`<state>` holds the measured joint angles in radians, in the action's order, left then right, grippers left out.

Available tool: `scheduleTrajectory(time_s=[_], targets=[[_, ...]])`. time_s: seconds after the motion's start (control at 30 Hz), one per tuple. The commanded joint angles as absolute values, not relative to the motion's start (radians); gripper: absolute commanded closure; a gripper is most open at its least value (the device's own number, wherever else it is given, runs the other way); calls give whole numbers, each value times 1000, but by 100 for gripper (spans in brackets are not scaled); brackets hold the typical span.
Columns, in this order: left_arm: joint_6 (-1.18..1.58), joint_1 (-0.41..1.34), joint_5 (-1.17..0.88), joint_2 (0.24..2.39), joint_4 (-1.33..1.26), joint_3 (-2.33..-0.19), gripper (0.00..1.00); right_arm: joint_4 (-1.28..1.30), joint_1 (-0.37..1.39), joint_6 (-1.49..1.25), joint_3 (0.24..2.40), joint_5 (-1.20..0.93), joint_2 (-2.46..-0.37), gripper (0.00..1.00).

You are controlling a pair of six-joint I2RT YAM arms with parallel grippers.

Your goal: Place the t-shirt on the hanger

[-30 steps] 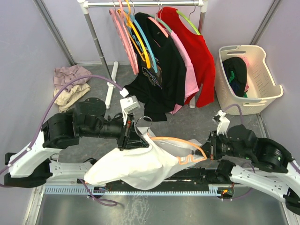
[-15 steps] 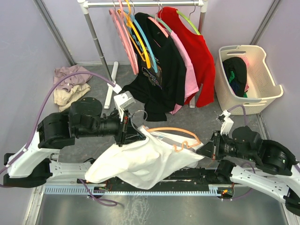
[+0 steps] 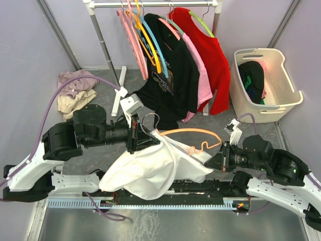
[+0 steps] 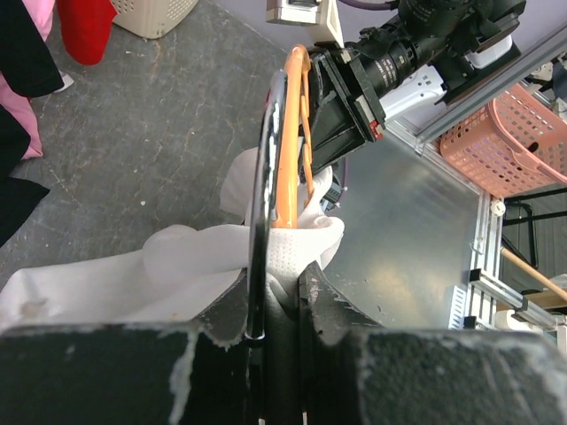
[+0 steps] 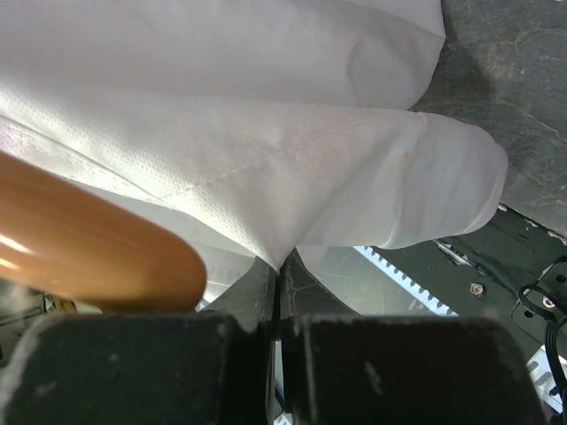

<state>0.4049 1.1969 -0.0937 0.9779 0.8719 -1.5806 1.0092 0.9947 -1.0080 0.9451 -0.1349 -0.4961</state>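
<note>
The white t-shirt hangs bunched between my two arms above the table's front rail. The orange hanger lies tilted across it, with its arch and wavy bar bare on the right and its metal hook by my left gripper. My left gripper is shut on the hanger's neck together with shirt fabric. In the left wrist view the hanger and t-shirt run away from the gripper. My right gripper is shut on a fold of the t-shirt, below the hanger's end.
A clothes rack at the back holds black, pink and red shirts and coloured hangers. A cream laundry basket stands at the right. A pile of clothes lies at the left. A pink basket shows in the left wrist view.
The hanger has risen and tipped, and its right end now stands clear above the shirt. The right gripper has barely moved. The left gripper has moved slightly back.
</note>
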Motion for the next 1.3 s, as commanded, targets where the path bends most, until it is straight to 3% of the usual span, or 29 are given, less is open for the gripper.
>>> scheduleTrajectory(time_s=[0.0, 0.4, 0.9, 1.27], targets=[[348, 1192, -67, 958, 734, -1599, 97, 1006, 1000, -1019, 958, -139, -477, 99], [367, 1192, -71, 928, 808, -1567, 97, 1195, 999, -980, 1101, 13, -479, 99], [391, 1193, -146, 874, 800, -1508, 97, 1446, 999, -842, 1354, 297, -663, 99], [397, 1193, -153, 839, 767, -1504, 97, 1424, 999, -848, 1285, 255, -652, 99]])
